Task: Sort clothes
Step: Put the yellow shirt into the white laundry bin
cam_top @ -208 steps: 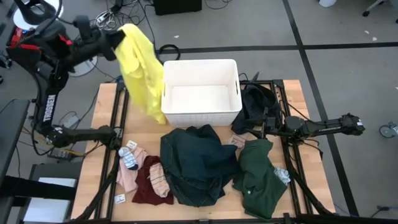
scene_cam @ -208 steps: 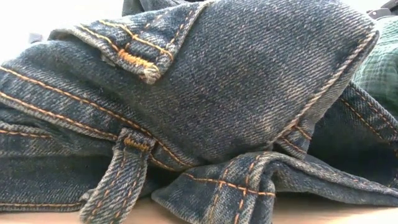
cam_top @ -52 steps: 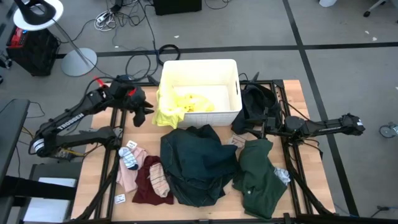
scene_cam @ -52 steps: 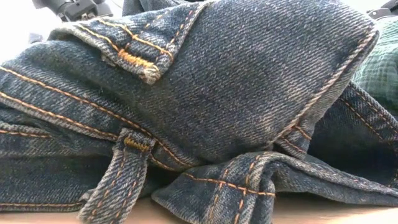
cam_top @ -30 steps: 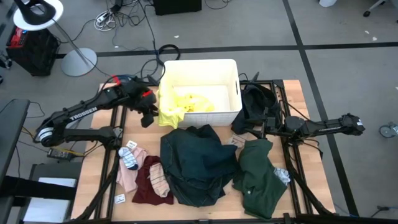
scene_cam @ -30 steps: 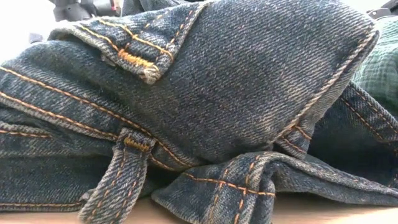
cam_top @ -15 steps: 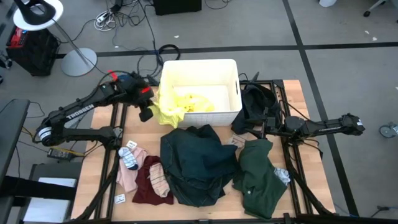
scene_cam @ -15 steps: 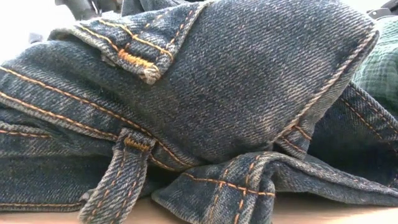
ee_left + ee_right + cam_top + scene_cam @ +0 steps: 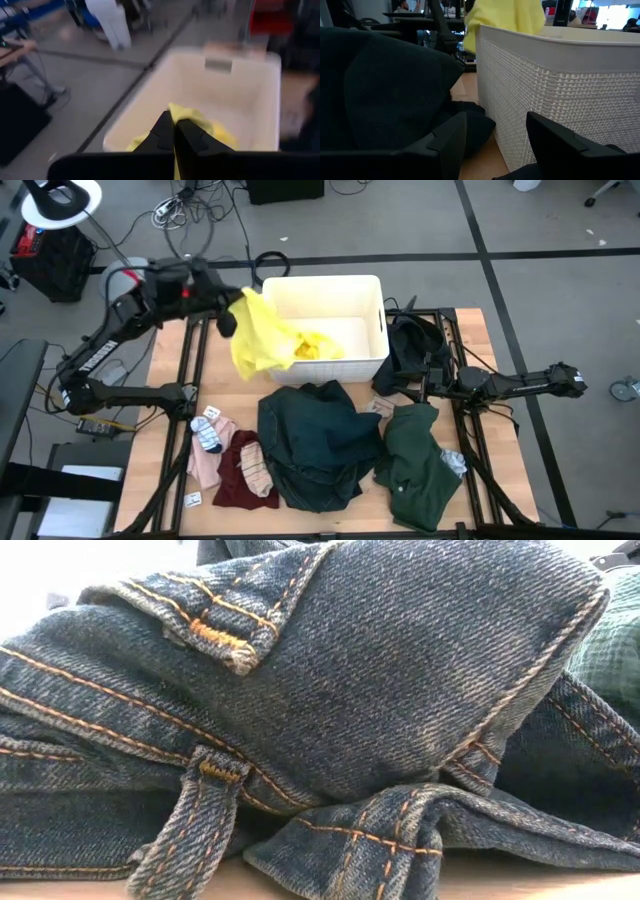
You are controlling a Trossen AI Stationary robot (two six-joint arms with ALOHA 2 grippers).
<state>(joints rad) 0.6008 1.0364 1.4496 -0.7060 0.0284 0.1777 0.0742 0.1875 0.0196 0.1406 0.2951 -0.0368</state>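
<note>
The yellow garment (image 9: pixel 262 338), a thin, limp cloth, is hanging in soft folds from the left claw (image 9: pixel 229 322), which is pinching it with fingers fully closed above the desk's far left part, just left of the white bin (image 9: pixel 322 366). Part of the cloth is trailing over the bin's left rim and lying crumpled inside it. In the left wrist view the two dark fingers (image 9: pixel 162 135) are pressing together on a yellow peak of the fabric (image 9: pixel 200 122), with the bin's pale rectangular hollow (image 9: pixel 235 95) beyond. The bin's outer wall (image 9: pixel 560 100) is showing a woven, basket-like relief in the right wrist view.

On the wooden desk (image 9: pixel 170 380), the large dark teal garment (image 9: pixel 315 442) is lying heaped in the near middle; up close in the low view it is reading as coarse denim (image 9: pixel 350 710) with orange stitching. The forest green garment (image 9: pixel 415 462) is lying rumpled to its right. The maroon garment (image 9: pixel 232 478), the pink one (image 9: pixel 207 462) and the small striped socks (image 9: pixel 208 432) are lying clustered at the near left. The black garment (image 9: pixel 412 348) is bunching up right of the bin.

The right claw (image 9: pixel 428 388) is resting low beside the black garment, its fingers (image 9: pixel 450 135) standing wide apart and gripping nothing.
</note>
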